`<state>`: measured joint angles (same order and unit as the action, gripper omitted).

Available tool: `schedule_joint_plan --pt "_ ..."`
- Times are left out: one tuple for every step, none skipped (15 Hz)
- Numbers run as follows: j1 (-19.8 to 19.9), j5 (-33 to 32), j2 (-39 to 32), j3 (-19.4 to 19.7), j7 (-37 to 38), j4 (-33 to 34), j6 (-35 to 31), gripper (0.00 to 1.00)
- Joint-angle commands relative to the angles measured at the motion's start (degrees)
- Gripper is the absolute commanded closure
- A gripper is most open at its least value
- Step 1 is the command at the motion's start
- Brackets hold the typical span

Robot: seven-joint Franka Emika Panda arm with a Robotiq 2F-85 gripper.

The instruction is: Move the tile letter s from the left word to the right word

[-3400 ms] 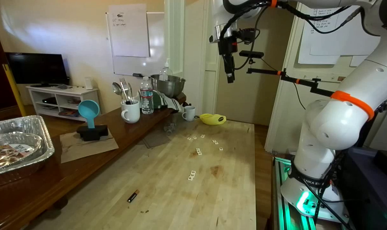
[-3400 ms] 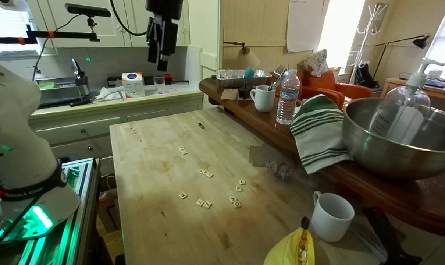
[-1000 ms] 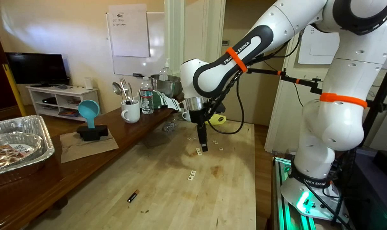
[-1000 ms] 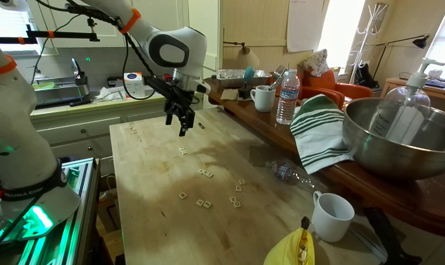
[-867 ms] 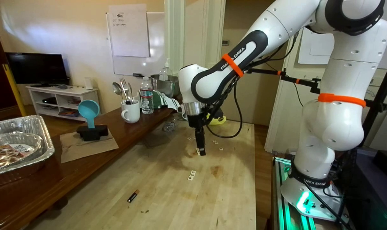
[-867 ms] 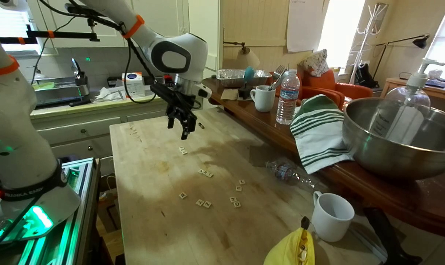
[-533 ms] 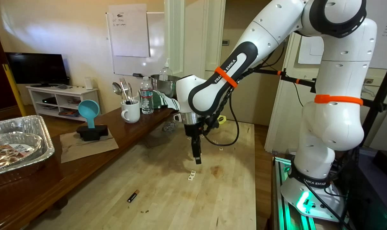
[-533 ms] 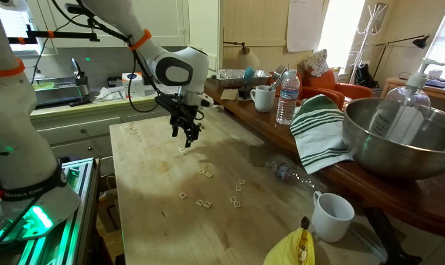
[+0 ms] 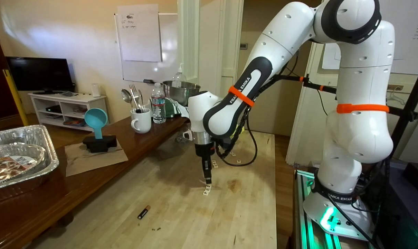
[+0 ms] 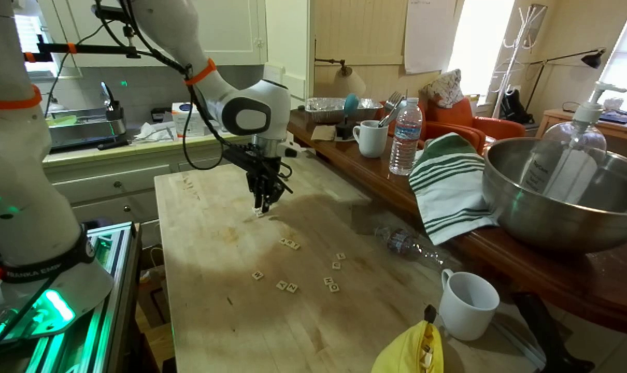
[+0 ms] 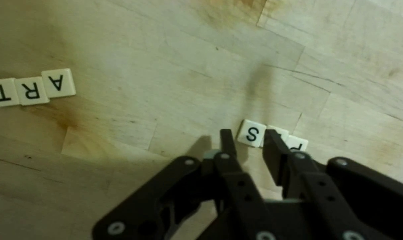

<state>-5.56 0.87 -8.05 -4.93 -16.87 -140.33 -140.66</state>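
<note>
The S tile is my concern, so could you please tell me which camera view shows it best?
The wrist view does: the S tile appears largest there, its letter legible, seen between the fingertips of the open gripper. In both exterior views it is tiny, right by the gripper's tips, its letter hard to make out.

The stained butcher-block table carries a tile row reading ART. Near that row lie the S tile, E tile and P tile, plus scattered tiles; well apart from it, a copper-topped battery and a yellow banana pouch.
</note>
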Motion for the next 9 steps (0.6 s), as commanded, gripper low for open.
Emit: schedule_joint_plan --pt "0.3 -2.4 -1.8 -0.6 0.2 -0.5 -3.4 1.00" --pt "0.3 -2.8 -2.1 -0.7 0.3 -0.5 -3.8 1.00" --pt "0.3 -3.0 -2.4 -0.8 0.2 -0.5 -4.0 1.00" --pt "0.3 -3.1 -2.6 -0.9 0.1 -0.5 -4.1 1.00" --pt "0.3 -3.1 -2.6 -1.1 -0.1 -0.6 -4.0 1.00" --pt "0.3 -3.2 -2.6 -1.2 -0.1 -0.7 -3.9 1.00" --pt "0.3 -3.1 -2.5 -1.3 -0.1 -0.8 -3.9 1.00" --pt "0.3 -3.1 -2.5 -1.5 -0.2 -0.9 -3.8 1.00" --pt "0.2 -3.3 -2.4 -1.6 -0.1 -0.9 -3.8 1.00"
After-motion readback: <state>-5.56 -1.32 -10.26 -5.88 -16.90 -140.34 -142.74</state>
